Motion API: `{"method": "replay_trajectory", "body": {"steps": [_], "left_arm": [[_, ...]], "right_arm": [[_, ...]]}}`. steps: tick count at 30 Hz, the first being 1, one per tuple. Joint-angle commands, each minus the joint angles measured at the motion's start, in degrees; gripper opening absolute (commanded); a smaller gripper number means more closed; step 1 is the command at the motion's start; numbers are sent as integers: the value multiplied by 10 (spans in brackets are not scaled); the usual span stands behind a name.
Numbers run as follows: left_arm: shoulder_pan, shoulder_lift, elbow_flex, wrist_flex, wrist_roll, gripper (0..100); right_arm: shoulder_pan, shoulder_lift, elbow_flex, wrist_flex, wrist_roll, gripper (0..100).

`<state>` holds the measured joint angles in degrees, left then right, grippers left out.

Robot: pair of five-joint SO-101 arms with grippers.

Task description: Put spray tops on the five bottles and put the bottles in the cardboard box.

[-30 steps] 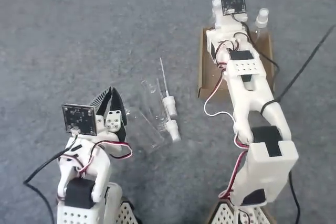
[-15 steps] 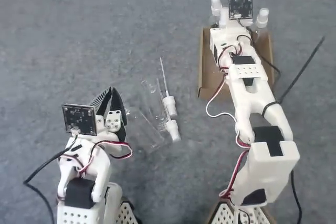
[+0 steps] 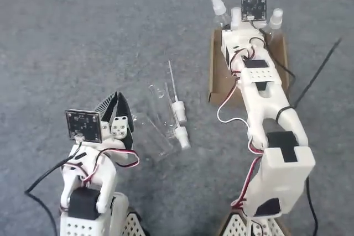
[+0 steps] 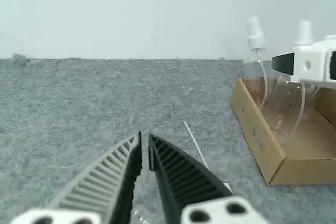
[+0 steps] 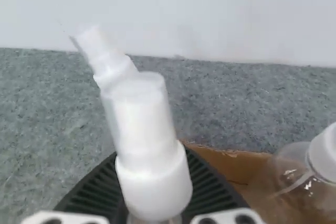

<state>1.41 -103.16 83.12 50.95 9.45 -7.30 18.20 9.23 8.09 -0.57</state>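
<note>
Nearest, at 7 o'clock on the grey table [image 3: 55,53], sits the left gripper [image 4: 145,139], fingers drawn together to a thin slit, holding nothing. Mid-table just beyond: two clear bottles [image 3: 157,128] lying flat, two loose spray tops [image 3: 180,111] beside them. Farther, at 1 o'clock, is the cardboard box [image 3: 213,81]. The right gripper [image 5: 152,182] is over its far end, clamped on a capped bottle [image 5: 144,145]. Two standing bottles [image 3: 218,5], tops on, are at the box's far edge.
</note>
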Motion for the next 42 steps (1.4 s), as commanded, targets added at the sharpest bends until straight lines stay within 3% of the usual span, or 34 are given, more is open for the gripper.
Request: {"method": "replay_trajectory", "body": {"steps": [1, 20, 29, 39, 42], "left_arm": [[-2, -11, -5, -17, 3, 12], [-2, -11, -5, -17, 3, 12], [-2, -11, -5, -17, 3, 12], [-2, -11, -5, -17, 3, 12], [-2, -11, -5, -17, 3, 12]], "right_arm": [[5, -17, -31, 0, -6, 6], [1, -22, -31, 35, -6, 9], [1, -18, -30, 36, -6, 213], [-5, -23, -33, 56, -4, 287], [-5, -36, -30, 57, 35, 309]]}}
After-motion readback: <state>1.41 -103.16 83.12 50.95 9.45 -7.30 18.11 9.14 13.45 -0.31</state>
